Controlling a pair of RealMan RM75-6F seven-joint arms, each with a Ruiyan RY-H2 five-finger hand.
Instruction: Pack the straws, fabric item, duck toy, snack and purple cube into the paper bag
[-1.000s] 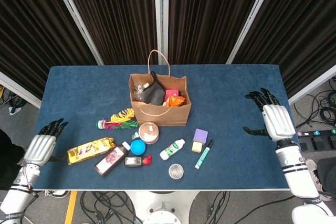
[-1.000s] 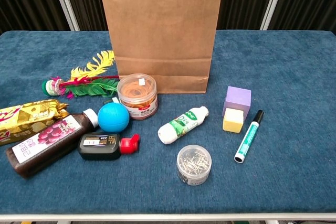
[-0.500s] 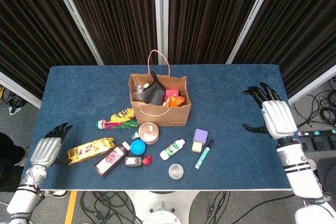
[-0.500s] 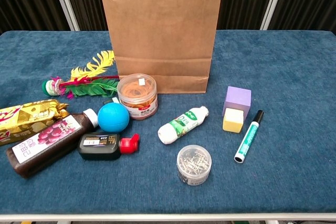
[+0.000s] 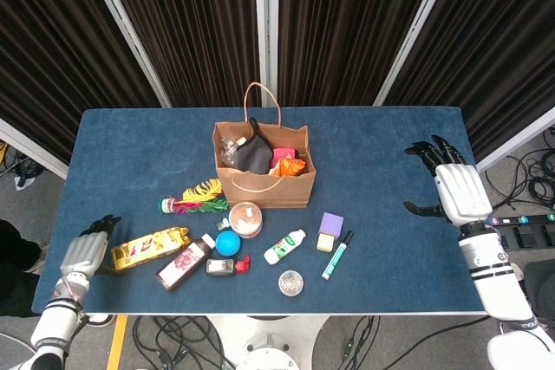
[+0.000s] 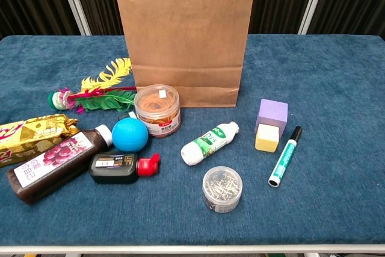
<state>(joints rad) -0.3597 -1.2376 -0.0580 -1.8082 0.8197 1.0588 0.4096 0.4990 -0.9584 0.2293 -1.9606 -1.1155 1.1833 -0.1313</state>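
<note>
Right now both hands hover empty, fingers spread — left hand [image 5: 83, 250] beside the snack [image 5: 149, 247], right hand [image 5: 457, 192] well right of the purple cube [image 5: 331, 223].

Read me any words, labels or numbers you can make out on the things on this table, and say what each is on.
Nothing reads cleanly.
Small white plastic bottle with green label: print too small to read.
Dark bottle with grape-picture label: characters blurred.
Black bottle with red cap: white label unreadable.
Gold snack wrapper: lettering unreadable.
Green marker pen: print too small.
</note>
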